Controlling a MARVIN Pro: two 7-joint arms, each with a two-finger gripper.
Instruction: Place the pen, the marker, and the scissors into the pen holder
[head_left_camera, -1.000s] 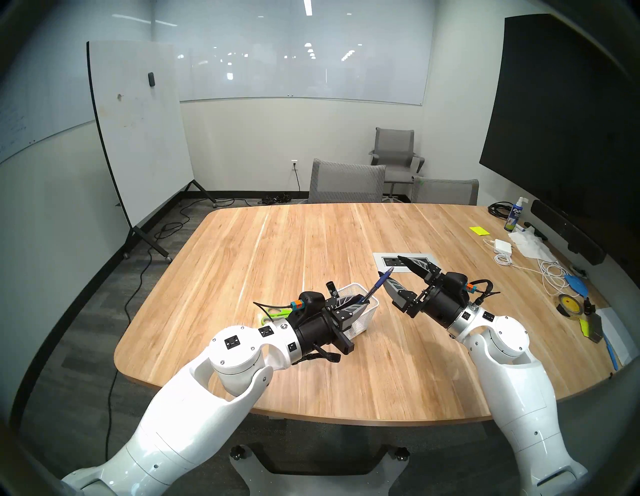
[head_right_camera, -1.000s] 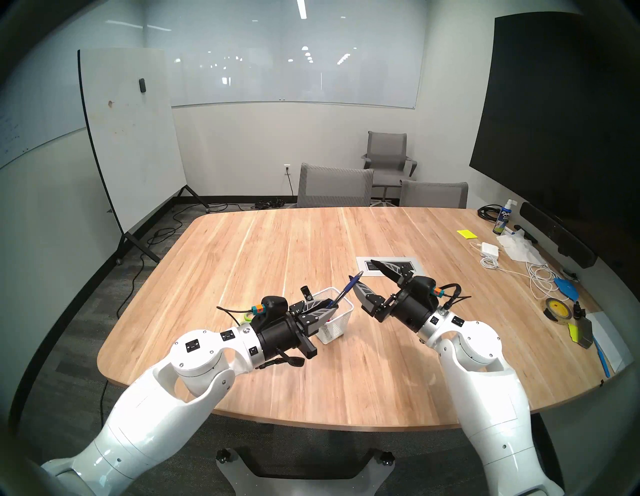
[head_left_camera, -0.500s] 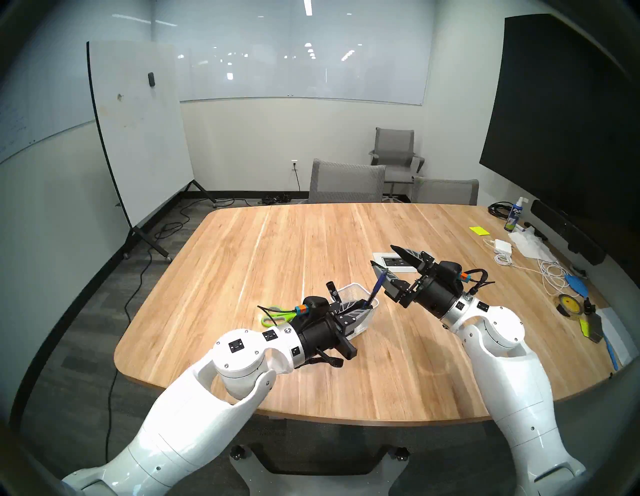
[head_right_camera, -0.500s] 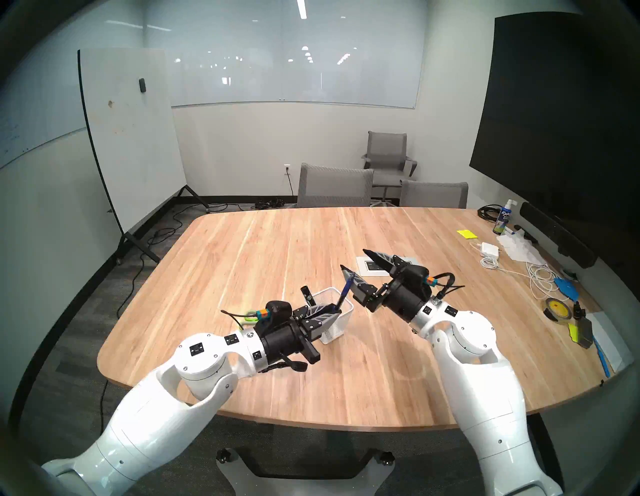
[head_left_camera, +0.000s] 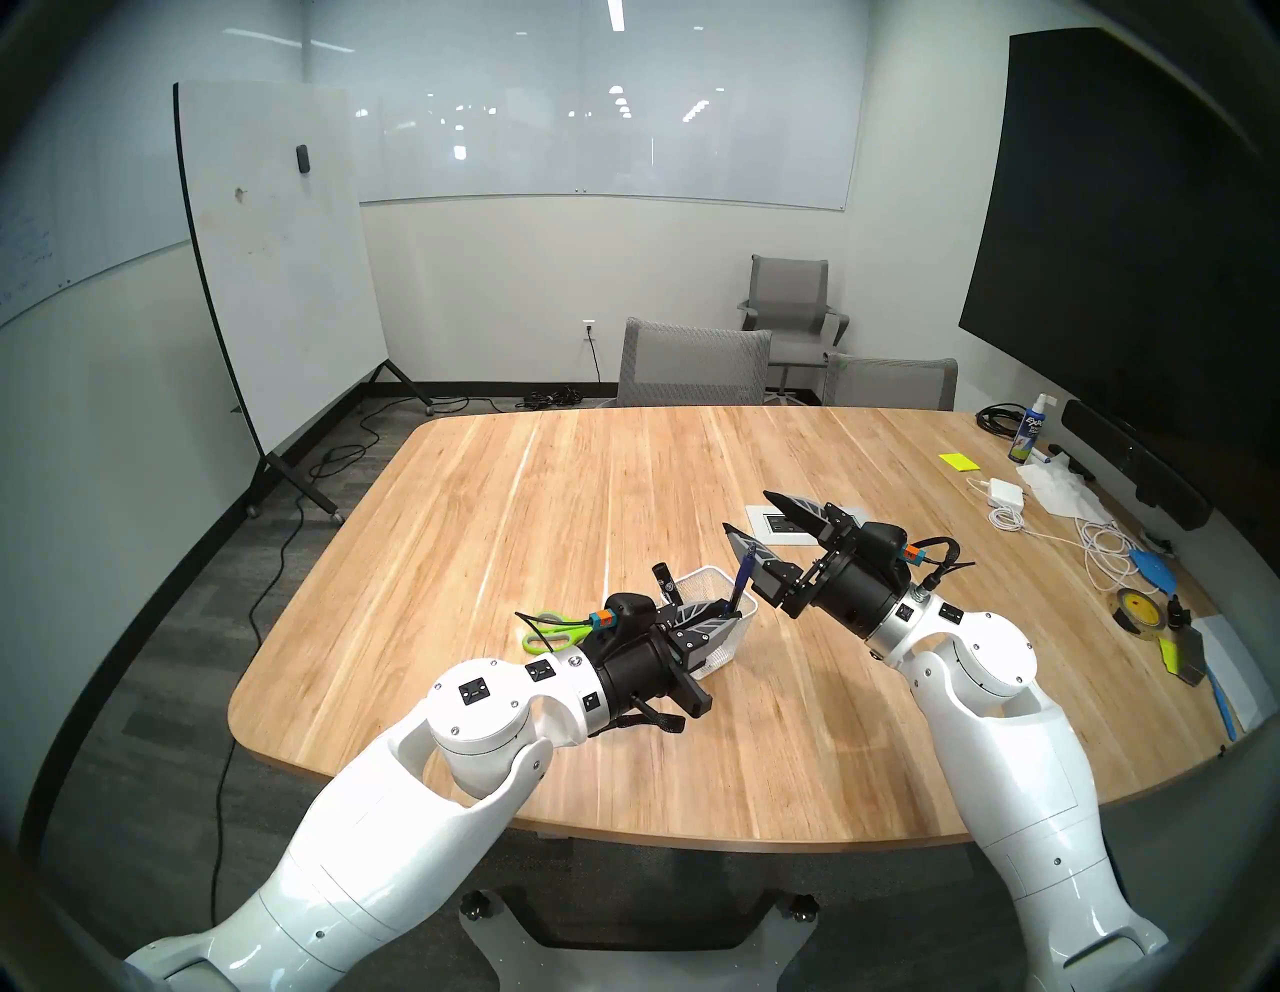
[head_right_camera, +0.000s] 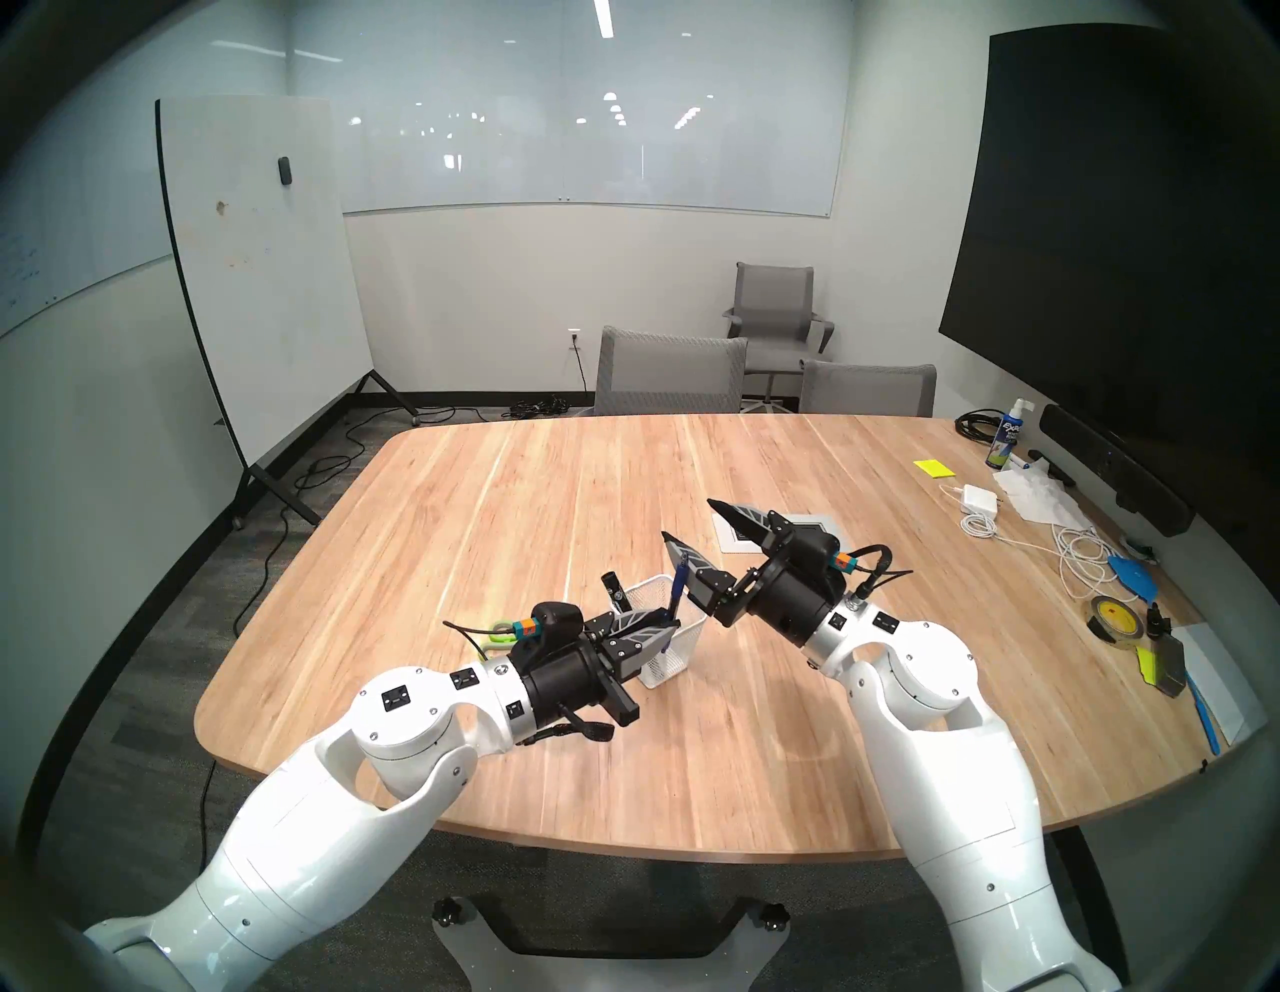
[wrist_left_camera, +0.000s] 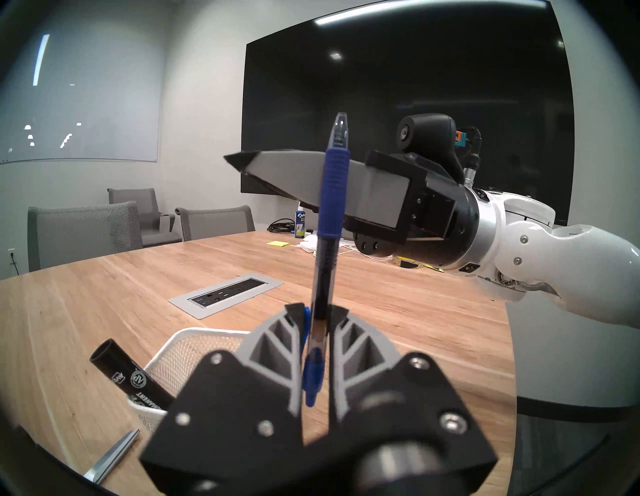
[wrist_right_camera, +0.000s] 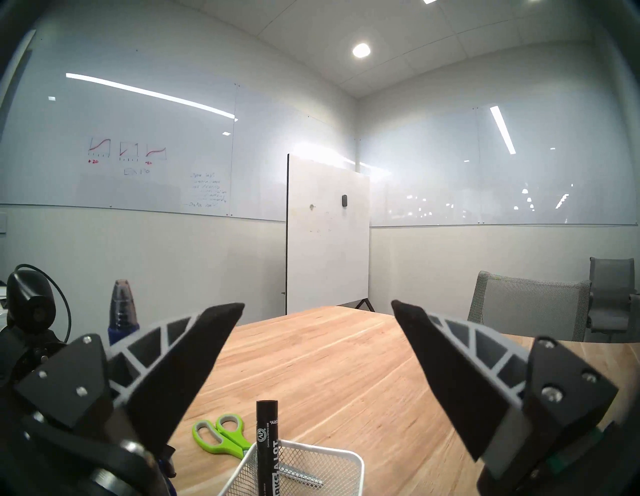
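My left gripper (head_left_camera: 735, 614) (wrist_left_camera: 317, 308) is shut on the blue pen (head_left_camera: 742, 578) (wrist_left_camera: 329, 221). It holds the pen nearly upright over the white mesh pen holder (head_left_camera: 720, 658) (wrist_left_camera: 194, 334), with the pen's lower end between the gripper's fingers. My right gripper (head_left_camera: 745, 510) (wrist_right_camera: 317, 304) is open and empty. The outer side of its near finger (wrist_left_camera: 311, 176) lies against the pen's upper part. The black marker (head_left_camera: 665, 578) (wrist_right_camera: 267, 443) stands slanted in the holder. The green-handled scissors (head_left_camera: 547, 630) (wrist_right_camera: 218, 436) lie flat on the table left of the holder.
A grey power outlet plate (head_left_camera: 776, 523) is set into the wooden table (head_left_camera: 554, 485) behind my right gripper. Cables, a charger, tape roll, sticky notes and a spray bottle (head_left_camera: 1028, 436) crowd the table's right edge. Chairs stand at the far side.
My right gripper moved left against the pen, tipping it from a rightward lean to nearly upright. My left wrist shifted slightly, still shut on the pen.
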